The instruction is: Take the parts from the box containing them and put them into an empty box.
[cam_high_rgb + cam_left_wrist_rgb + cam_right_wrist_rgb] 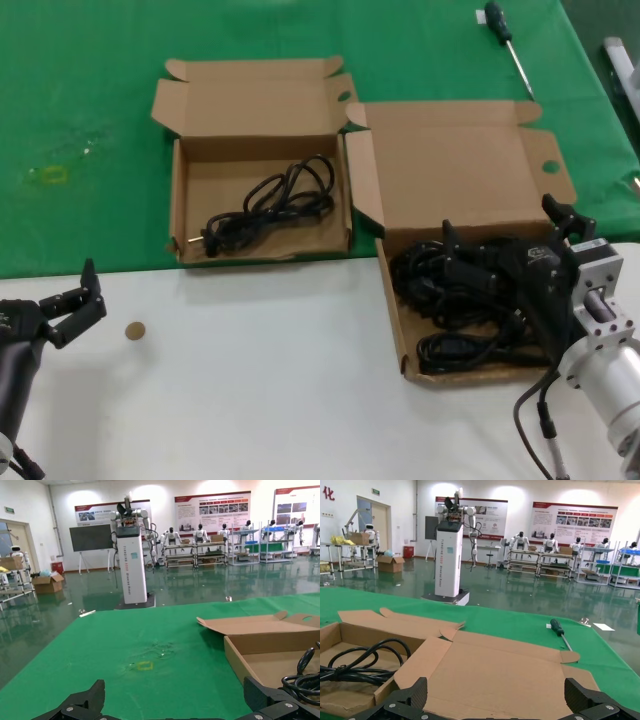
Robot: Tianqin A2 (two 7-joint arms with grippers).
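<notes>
Cords (455, 300) piled in right-hand box (392, 300), lower right of frame; one cord (268, 205) already in left box (178, 200). My right claw (500, 262), open, sits over pile: picking step. Next: close on one bundle. Left claw (75, 300) open, idle lower left.

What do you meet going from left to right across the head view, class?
Left gripper → small round disc → smaller box holding one cord → larger box with the cord pile → right gripper hovering above it.
</notes>
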